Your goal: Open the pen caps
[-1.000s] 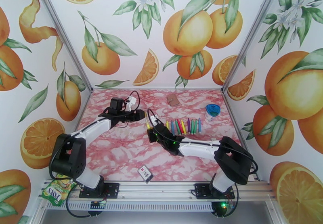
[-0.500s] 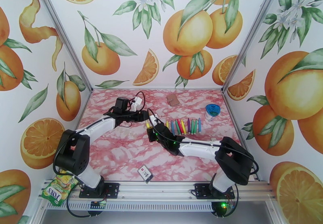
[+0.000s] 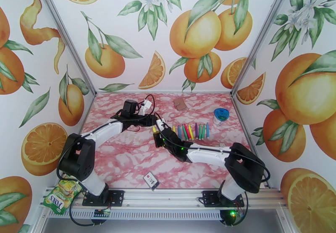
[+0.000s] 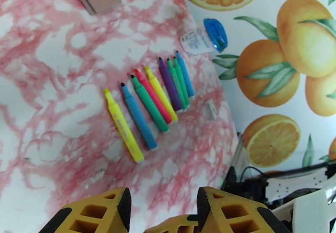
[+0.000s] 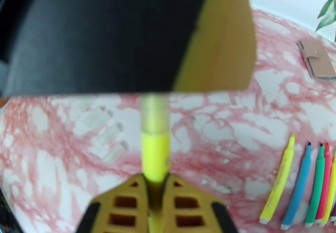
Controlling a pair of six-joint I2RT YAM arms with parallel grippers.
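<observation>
Right gripper [image 5: 155, 185]: clamped on yellow pen [image 5: 155, 154], pale cap [image 5: 155, 112] on, pointing away. Left gripper [image 4: 164, 206]: jaws apart, at the cap's far end. Other pens [image 4: 153, 101]: rowed on table [image 4: 50, 53].

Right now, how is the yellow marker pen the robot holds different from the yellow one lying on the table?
The held yellow marker pen sits in the right gripper and wears a pale cap; the lying yellow marker pen rests on the pink marbled table with its tip bare. Both are yellow.
</observation>
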